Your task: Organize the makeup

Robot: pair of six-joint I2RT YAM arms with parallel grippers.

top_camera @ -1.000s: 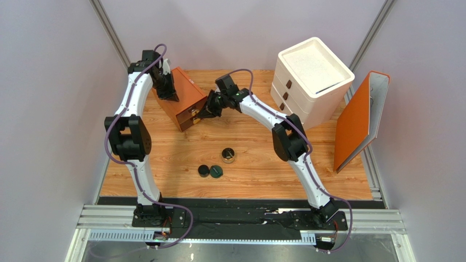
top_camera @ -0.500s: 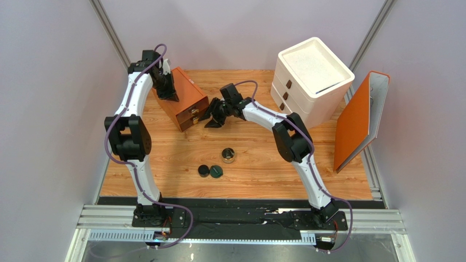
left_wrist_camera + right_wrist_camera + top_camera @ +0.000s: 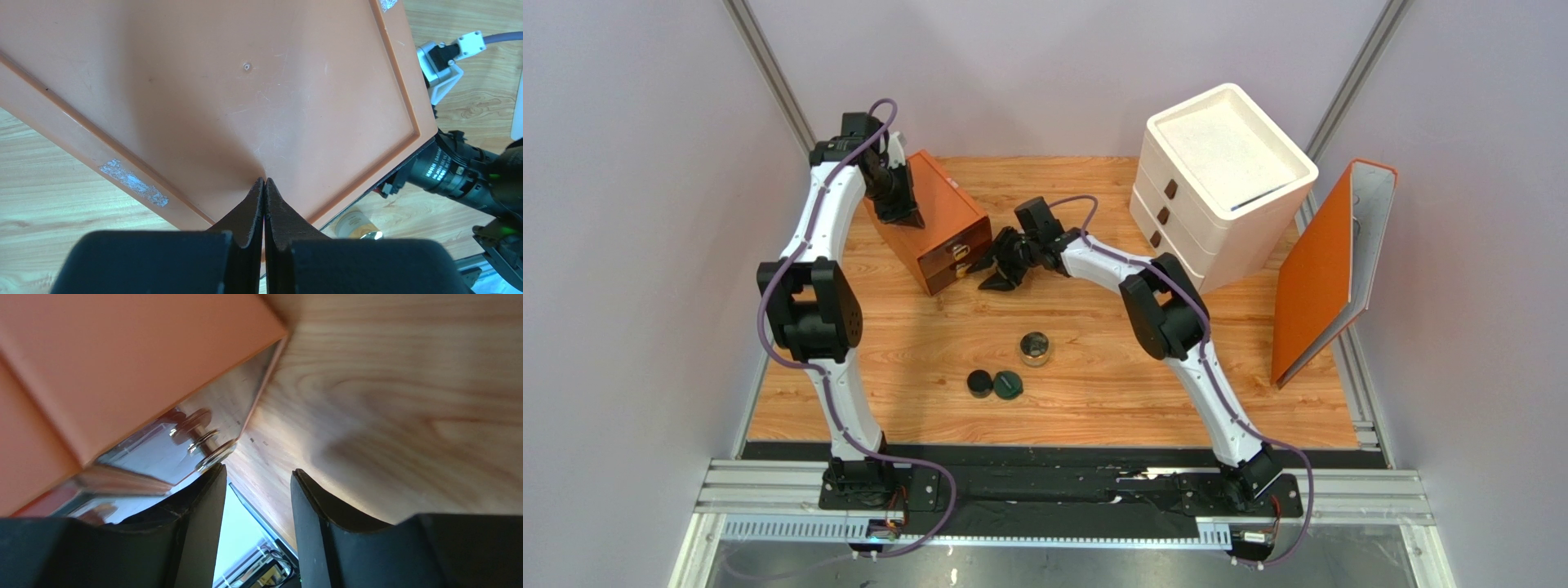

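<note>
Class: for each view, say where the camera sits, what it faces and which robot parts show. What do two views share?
Top external: above, behind the bases, looking down on the table; both arms show.
Left wrist: on the left arm, facing down onto the orange drawer box; shut jaws and the right arm show.
Right wrist: low, facing the box's front; open jaws show.
Shared: the box, in both wrist views.

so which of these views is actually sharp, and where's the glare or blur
top external: evenly lit and sharp, only soft shadows beside the orange box; left wrist: box top crisp with a faint sheen, the left fingers near black; right wrist: too close, box and right fingers soft, its shiny drawer front mirroring, a blown-out bright patch between the fingers
</note>
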